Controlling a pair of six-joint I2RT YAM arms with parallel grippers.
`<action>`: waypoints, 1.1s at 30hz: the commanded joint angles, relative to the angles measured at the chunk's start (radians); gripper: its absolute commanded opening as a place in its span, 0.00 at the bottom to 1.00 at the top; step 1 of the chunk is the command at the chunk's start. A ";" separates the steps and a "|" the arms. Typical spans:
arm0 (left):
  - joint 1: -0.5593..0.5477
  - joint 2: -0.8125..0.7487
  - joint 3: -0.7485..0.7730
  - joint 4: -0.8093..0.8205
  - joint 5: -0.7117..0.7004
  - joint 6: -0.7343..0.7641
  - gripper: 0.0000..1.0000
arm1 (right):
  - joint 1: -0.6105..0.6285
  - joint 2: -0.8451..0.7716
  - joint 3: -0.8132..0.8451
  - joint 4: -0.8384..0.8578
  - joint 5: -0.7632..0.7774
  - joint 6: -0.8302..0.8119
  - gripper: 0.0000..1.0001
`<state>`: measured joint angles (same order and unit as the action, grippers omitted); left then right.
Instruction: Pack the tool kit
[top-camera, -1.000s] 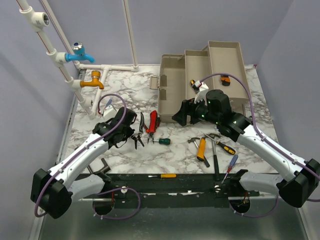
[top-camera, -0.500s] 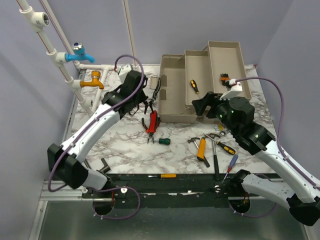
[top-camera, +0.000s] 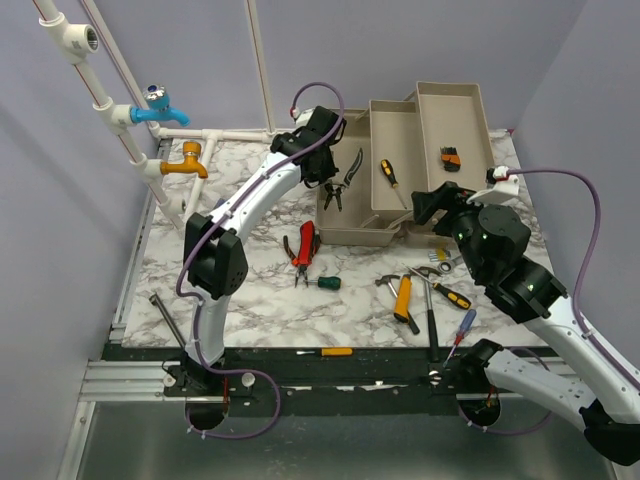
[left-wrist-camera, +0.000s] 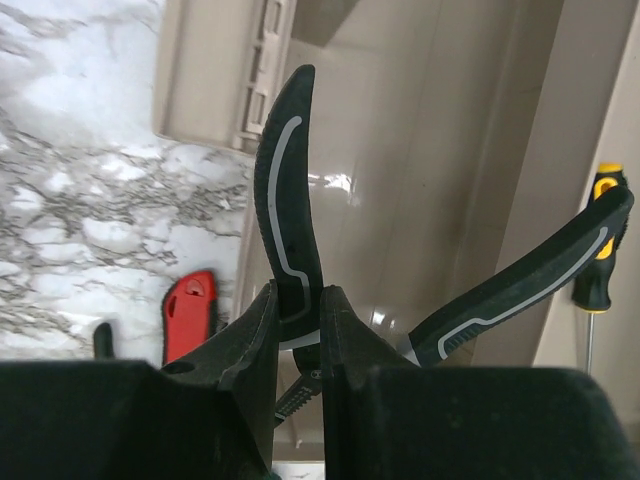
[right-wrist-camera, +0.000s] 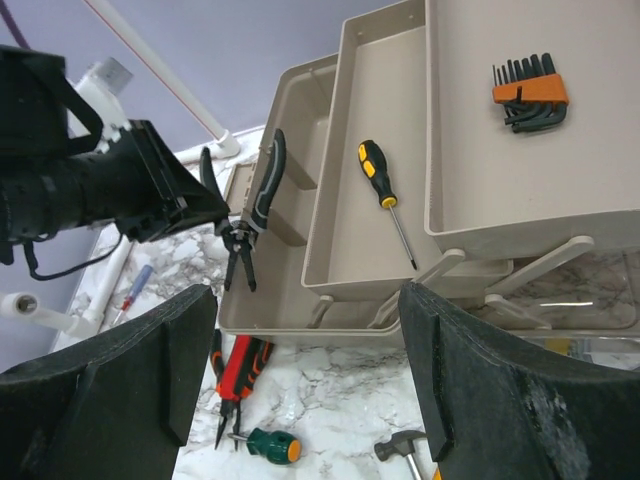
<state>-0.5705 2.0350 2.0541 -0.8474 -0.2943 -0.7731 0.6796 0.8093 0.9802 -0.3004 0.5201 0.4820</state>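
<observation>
Left gripper, clamped on black grey-striped pliers, had swung from lower left to over the beige plastic toolbox at upper centre. The right gripper gaped empty. Drop-off seemed next.

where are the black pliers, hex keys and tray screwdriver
black pliers (left-wrist-camera: 282, 200), left wrist view, gripped handle
hex keys (right-wrist-camera: 528, 93), right wrist view, orange holder
tray screwdriver (right-wrist-camera: 375, 172), right wrist view, handle
</observation>
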 joint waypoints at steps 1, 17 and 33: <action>-0.006 0.043 0.034 0.036 0.154 -0.049 0.00 | 0.002 -0.021 -0.018 -0.002 0.058 0.006 0.81; -0.007 0.033 -0.048 0.043 0.189 -0.047 0.65 | 0.002 -0.003 -0.020 -0.006 0.012 0.017 0.81; 0.003 -0.558 -0.697 0.222 0.010 0.143 0.77 | 0.003 0.049 -0.015 -0.025 -0.135 -0.008 0.81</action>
<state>-0.5716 1.5890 1.5661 -0.7223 -0.2127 -0.6743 0.6796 0.8577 0.9638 -0.3176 0.4393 0.4870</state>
